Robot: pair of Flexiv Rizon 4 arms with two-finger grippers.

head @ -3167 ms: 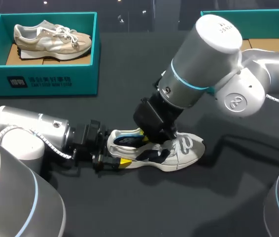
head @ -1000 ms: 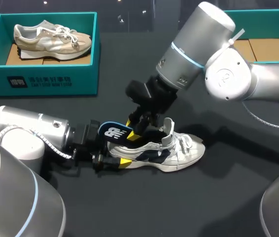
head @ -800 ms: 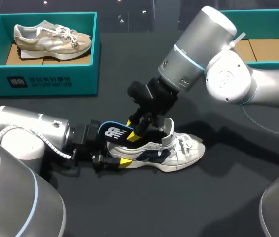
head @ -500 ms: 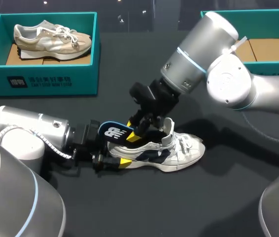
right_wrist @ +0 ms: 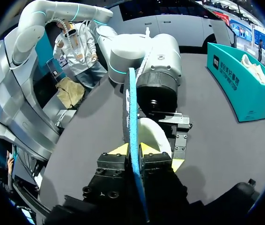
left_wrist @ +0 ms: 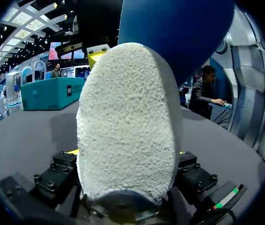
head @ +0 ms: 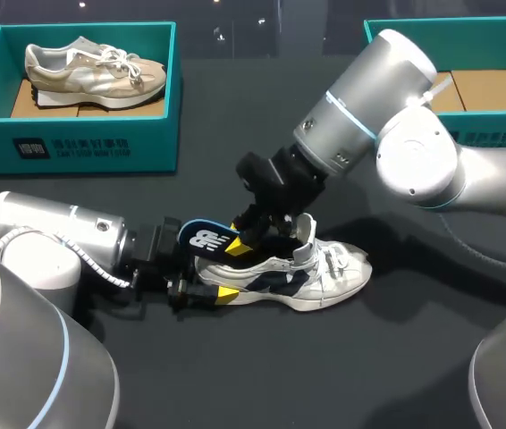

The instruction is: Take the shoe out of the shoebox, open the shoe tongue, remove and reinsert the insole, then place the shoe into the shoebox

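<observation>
Blue insole (head: 205,239) now half out of shoe (head: 329,271)

Head camera high, looking down on table (head: 235,125); wrist cameras close, probably sharing shoe (head: 311,273) heel.

A beige sneaker (head: 92,67) lies in a teal box (head: 83,147).

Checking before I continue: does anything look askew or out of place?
Nothing stands out. The blue insole juts from the shoe, pinched by the right gripper; the left gripper clamps the heel.
</observation>
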